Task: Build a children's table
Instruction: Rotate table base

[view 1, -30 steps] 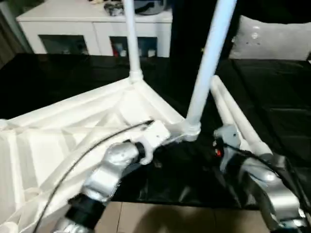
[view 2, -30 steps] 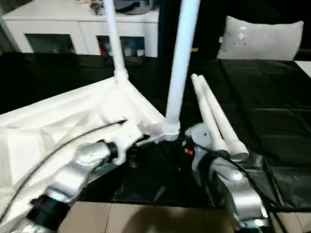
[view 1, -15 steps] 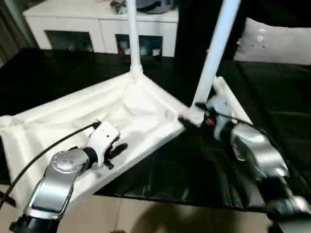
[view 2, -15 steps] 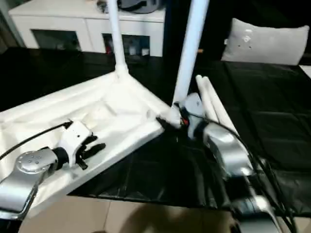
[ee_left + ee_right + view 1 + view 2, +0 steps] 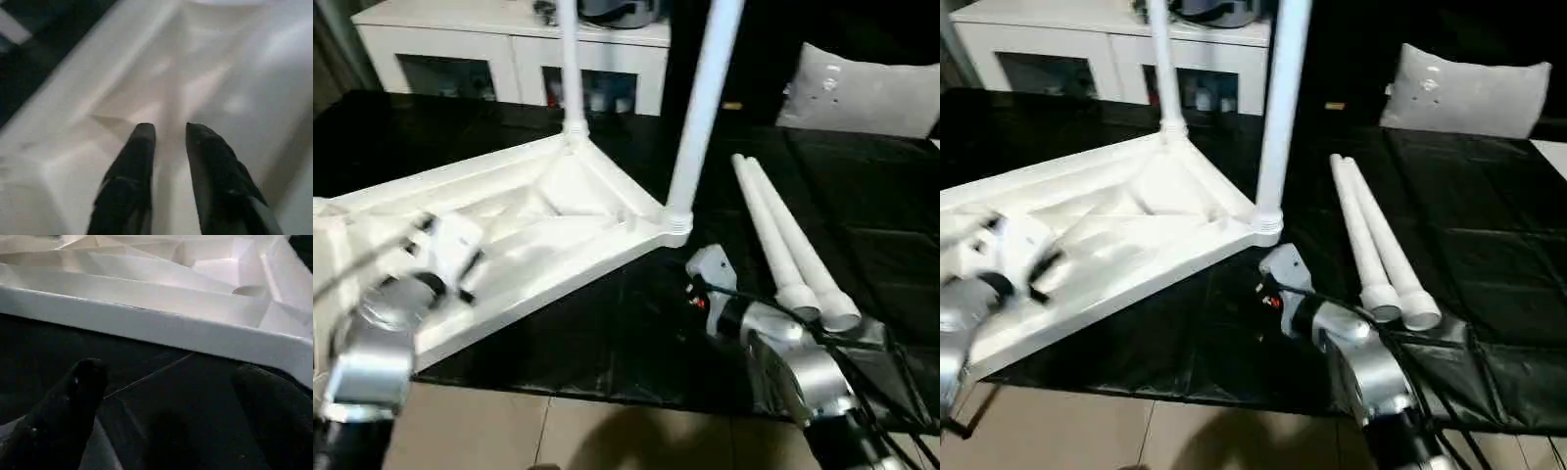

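Note:
The children's table lies upside down: its white ribbed tabletop [image 5: 538,220] rests on black sheeting. Two white legs stand upright in corner sockets, one at the far corner [image 5: 571,78] and one at the near right corner [image 5: 697,117]. Two more legs [image 5: 783,245] lie side by side on the sheeting to the right. My left gripper [image 5: 168,129] hovers over the ribbed underside, its fingers [image 5: 139,147] a narrow gap apart with nothing between them. My right gripper [image 5: 178,387] is wide open and empty, low over the sheeting just in front of the tabletop's rim [image 5: 146,323], near the right corner socket [image 5: 675,225].
A white cabinet with glass doors [image 5: 509,54] stands at the back. A grey pillow [image 5: 862,93] lies at the back right. Black sheeting [image 5: 871,196] covers the work surface, and tiled floor [image 5: 607,431] shows along its front edge.
My right gripper has drawn back from the near leg's socket toward the front. My left gripper has slid left along the tabletop. The camera has shifted as well.

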Tool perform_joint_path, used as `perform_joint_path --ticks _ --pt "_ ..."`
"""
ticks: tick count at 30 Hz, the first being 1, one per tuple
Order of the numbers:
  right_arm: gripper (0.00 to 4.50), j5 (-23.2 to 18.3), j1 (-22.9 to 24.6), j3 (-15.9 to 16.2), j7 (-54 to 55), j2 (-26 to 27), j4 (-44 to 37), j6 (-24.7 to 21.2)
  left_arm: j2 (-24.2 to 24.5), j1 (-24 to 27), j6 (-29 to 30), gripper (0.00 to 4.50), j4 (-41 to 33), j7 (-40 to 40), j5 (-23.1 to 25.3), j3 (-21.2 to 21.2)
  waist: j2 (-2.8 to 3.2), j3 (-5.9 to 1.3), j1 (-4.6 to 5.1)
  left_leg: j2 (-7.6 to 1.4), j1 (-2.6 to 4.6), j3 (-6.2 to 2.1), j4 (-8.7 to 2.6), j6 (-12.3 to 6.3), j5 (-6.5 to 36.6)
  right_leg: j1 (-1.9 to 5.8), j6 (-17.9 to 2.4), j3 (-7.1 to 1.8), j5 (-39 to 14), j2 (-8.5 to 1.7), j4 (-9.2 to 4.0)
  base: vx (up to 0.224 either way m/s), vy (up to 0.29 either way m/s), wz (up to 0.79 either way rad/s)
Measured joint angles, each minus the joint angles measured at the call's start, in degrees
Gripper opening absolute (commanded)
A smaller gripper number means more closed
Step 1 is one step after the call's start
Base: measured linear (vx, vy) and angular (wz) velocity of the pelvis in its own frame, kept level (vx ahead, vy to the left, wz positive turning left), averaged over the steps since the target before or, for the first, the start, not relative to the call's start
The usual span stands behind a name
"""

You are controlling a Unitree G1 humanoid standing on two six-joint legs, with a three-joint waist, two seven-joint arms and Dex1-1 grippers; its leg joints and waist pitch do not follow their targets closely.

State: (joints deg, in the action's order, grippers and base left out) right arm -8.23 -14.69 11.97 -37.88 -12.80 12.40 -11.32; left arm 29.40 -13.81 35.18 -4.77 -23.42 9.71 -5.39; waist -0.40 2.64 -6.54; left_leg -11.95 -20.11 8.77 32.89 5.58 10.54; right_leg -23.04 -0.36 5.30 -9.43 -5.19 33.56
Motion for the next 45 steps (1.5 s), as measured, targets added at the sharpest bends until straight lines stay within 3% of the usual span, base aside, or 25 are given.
perform_joint_path --ticks 4,11,16,21,26,30,40,45 --pt "4.50 0.88 0.58 -0.10 0.53 0.74 -0.61 -0.59 0.50 -2.62 0.60 0.62 1.29 -0.05 -1.50 -1.62 0.23 0.06 0.04 0.01 0.02 -0.06 0.00 0.00 0.01 0.03 -0.19 0.00 0.11 0.00 0.01 0.000 0.000 0.00" --pt "4.50 1.18 0.53 -0.16 3.07 1.33 -1.18 -2.86 8.07 -5.38 -5.37 0.08 19.45 0.99 3.02 0.38 0.33 0.09 0.72 0.01 0.03 -0.12 -0.01 0.01 0.01 -0.06 -0.15 0.00 0.02 0.07 0.25 0.000 0.000 0.00" --pt "4.50 3.68 -3.22 0.86 6.98 5.06 1.82 -4.76 9.19 -6.89 -8.15 0.01 28.67 -1.79 4.87 5.69 0.35 0.10 0.76 0.01 0.04 -0.19 0.09 0.02 0.00 -0.07 -0.16 -0.05 0.02 0.00 0.42 0.000 0.000 0.00" --pt "4.50 5.57 -6.52 1.91 10.51 7.61 8.16 -5.86 10.51 -7.41 -7.98 0.01 27.74 -9.58 4.93 9.39 0.37 0.11 0.60 0.06 0.05 -0.17 0.08 0.03 0.01 -0.08 -0.17 -0.12 0.00 -0.07 0.43 0.000 0.000 0.00" --pt "4.50 6.97 -10.34 2.05 13.53 9.46 13.65 -7.07 11.15 -6.20 -6.94 0.01 18.22 -22.78 0.08 14.02 0.33 0.10 0.03 0.09 0.03 -0.04 0.09 0.04 0.01 -0.10 -0.21 -0.16 -0.03 -0.09 0.50 0.000 0.000 0.00" --pt "4.50 8.01 -10.69 1.71 14.34 9.57 16.04 -6.71 11.35 -5.72 -5.94 0.01 14.44 -29.25 -2.55 16.72 0.34 0.11 0.33 0.08 0.11 0.01 0.08 0.11 -0.04 -0.10 -0.21 -0.19 -0.03 -0.09 0.60 0.000 0.000 0.00" --pt "4.50 9.09 -13.13 -4.67 21.23 6.59 18.07 -5.91 -1.50 -9.43 -7.31 0.01 15.13 -33.01 -5.03 22.51 0.36 0.10 0.75 0.10 0.11 0.32 0.06 0.12 -0.05 -0.02 -0.18 -0.46 -0.01 -0.08 0.63 0.000 0.000 0.00" --pt "4.50 9.05 -13.24 -8.15 24.00 4.93 15.06 -5.74 -10.68 -16.81 -13.56 0.01 29.26 -21.67 -2.62 22.52 0.68 0.09 0.84 0.10 0.11 0.36 0.06 0.22 -0.13 -0.02 0.01 -0.45 0.00 -0.06 0.62 0.000 0.000 0.00"
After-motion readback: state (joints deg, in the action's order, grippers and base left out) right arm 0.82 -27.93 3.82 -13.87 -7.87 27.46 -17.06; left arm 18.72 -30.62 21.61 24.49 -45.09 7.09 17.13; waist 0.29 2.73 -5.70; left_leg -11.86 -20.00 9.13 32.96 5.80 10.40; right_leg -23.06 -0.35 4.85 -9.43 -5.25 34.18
